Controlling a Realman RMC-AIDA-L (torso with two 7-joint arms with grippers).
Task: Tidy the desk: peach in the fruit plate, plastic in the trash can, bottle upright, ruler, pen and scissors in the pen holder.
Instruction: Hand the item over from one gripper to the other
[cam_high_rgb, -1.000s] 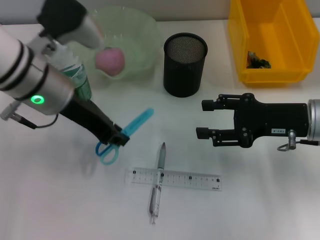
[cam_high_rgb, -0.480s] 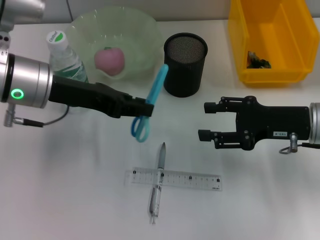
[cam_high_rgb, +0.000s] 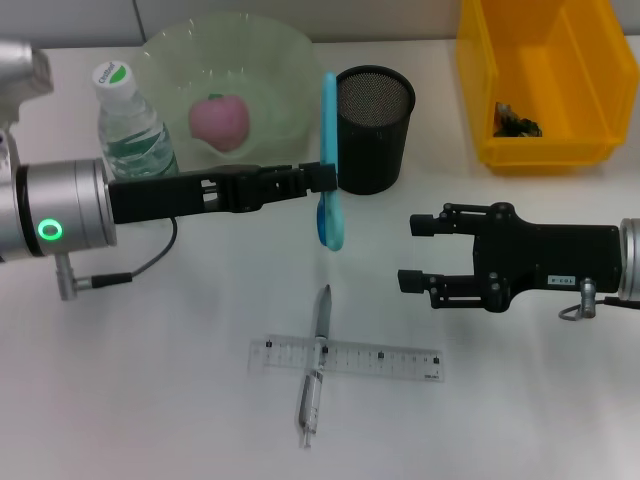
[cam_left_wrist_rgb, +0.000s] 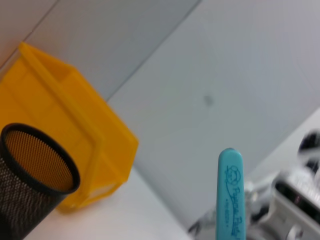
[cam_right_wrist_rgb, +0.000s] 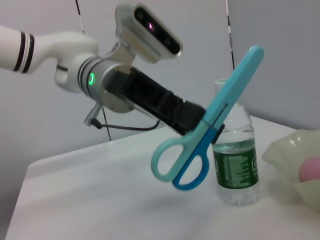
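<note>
My left gripper (cam_high_rgb: 322, 179) is shut on the blue scissors (cam_high_rgb: 328, 150) and holds them in the air, blades up and handles down, just left of the black mesh pen holder (cam_high_rgb: 370, 128). The right wrist view shows the scissors (cam_right_wrist_rgb: 205, 131) clamped near their pivot by the left gripper (cam_right_wrist_rgb: 187, 116). The peach (cam_high_rgb: 220, 121) lies in the green fruit plate (cam_high_rgb: 285, 70). The bottle (cam_high_rgb: 134, 125) stands upright beside the plate. The pen (cam_high_rgb: 315, 368) lies across the ruler (cam_high_rgb: 385, 360) on the table. Dark plastic (cam_high_rgb: 514, 122) sits in the yellow bin (cam_high_rgb: 575, 60). My right gripper (cam_high_rgb: 410, 252) hovers open, holding nothing.
The left wrist view shows the scissors' tip (cam_left_wrist_rgb: 229, 192), the pen holder (cam_left_wrist_rgb: 30, 180) and the yellow bin (cam_left_wrist_rgb: 75, 125) behind it. The bottle (cam_right_wrist_rgb: 235, 160) and plate (cam_right_wrist_rgb: 287, 155) appear beyond the scissors in the right wrist view.
The left arm lifted the scissors higher, swung them right and back toward the pen holder, and turned them upright. The right gripper barely shifted.
</note>
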